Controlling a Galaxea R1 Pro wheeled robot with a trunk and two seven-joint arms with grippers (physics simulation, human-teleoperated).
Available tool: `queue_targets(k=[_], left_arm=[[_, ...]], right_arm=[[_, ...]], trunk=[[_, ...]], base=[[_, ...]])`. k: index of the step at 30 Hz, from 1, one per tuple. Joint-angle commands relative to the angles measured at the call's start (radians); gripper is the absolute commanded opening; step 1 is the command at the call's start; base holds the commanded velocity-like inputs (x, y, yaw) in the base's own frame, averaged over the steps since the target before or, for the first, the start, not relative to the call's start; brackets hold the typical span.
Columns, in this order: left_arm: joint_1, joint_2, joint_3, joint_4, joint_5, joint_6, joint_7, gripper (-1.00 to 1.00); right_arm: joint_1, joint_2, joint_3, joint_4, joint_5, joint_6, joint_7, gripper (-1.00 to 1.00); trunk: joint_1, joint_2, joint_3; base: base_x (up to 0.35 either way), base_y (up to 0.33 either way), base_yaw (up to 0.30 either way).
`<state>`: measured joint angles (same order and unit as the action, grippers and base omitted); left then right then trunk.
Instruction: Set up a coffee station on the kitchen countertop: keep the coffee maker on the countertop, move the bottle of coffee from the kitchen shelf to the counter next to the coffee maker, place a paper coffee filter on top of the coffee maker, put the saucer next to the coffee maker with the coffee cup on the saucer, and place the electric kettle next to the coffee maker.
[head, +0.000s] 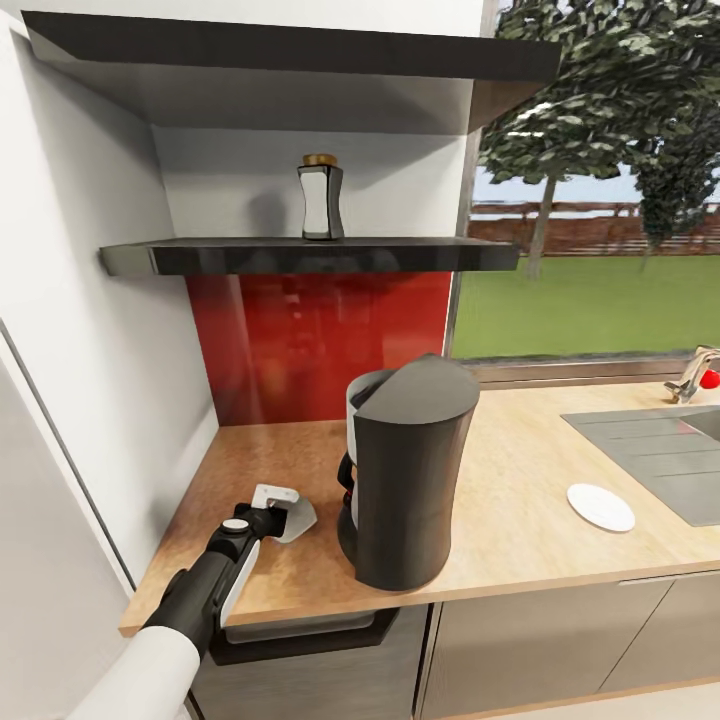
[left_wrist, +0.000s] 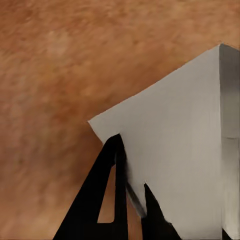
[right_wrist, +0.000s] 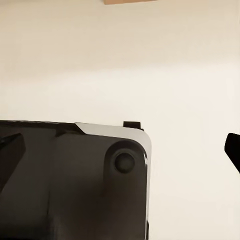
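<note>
The paper coffee filter (head: 291, 513) lies on the countertop (head: 520, 520) at nine o'clock of the coffee maker (head: 410, 475), pinched at its edge between my left claw's (head: 272, 517) nearly closed fingers (left_wrist: 112, 180); I judge it feather-light, floppy and easily creased, so the rim hold suits; the bottle of coffee (head: 320, 197) stands on the shelf (head: 310, 255) at twelve o'clock, the saucer (head: 600, 507) at three; no readable writing anywhere; my right claw's spread I cannot tell
</note>
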<state>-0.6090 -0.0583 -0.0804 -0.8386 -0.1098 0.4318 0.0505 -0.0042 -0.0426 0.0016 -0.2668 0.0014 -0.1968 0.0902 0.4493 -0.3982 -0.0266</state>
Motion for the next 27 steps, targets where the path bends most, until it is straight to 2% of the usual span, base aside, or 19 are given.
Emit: queue_targets(k=[1,24,27], left_arm=[[0.000,0.000,-0.002,0.000,0.001,0.005,-0.001,-1.00],[-0.008,0.002,-0.001,-0.023,0.002,0.008,-0.003,-1.00],[-0.011,0.007,0.000,-0.042,0.005,0.030,-0.003,-1.00]], right_arm=[[-0.001,0.000,0.000,0.000,0.000,-0.003,0.003,1.00],[0.000,0.000,0.000,0.000,0.000,-0.003,0.003,1.00],[0.000,0.000,0.000,0.000,0.000,-0.003,0.003,1.00]], trunk=[[0.001,-0.002,-0.002],[0.001,-0.002,-0.002],[0.001,-0.002,-0.002]], base=[[0.000,0.000,0.000],[0.000,0.000,0.000],[0.000,0.000,0.000]])
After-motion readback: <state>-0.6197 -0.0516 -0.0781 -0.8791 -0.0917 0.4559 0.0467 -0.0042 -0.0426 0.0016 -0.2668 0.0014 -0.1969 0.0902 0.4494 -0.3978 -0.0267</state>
